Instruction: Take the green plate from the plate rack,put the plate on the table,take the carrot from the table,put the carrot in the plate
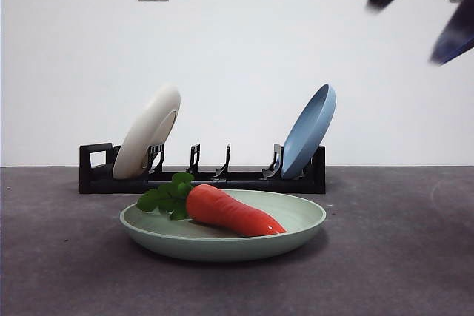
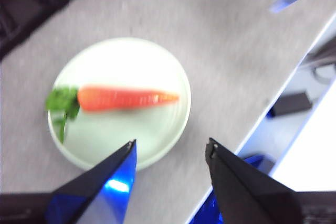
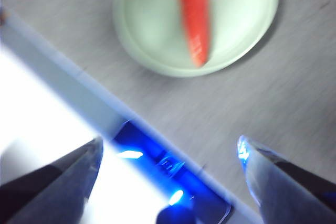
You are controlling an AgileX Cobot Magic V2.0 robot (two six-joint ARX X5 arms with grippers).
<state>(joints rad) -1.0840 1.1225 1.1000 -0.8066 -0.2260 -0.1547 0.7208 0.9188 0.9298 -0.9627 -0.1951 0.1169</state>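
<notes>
The green plate (image 1: 300,216) lies flat on the table (image 1: 400,257) in front of the plate rack (image 1: 96,175). The carrot (image 1: 233,212) lies in the plate, leaves to the left. The left wrist view shows the plate (image 2: 126,56) and carrot (image 2: 126,98) from above. My left gripper (image 2: 170,150) is open and empty, high above the plate. The right wrist view shows the plate (image 3: 236,30) and carrot (image 3: 194,14). My right gripper (image 3: 170,150) is open and empty, high over the table's edge. Both show only as dark tips at the front view's top.
A cream-white plate (image 1: 148,131) leans in the rack's left end and a blue plate (image 1: 309,129) in its right end. The table edge (image 2: 273,103) runs close to the green plate in both wrist views.
</notes>
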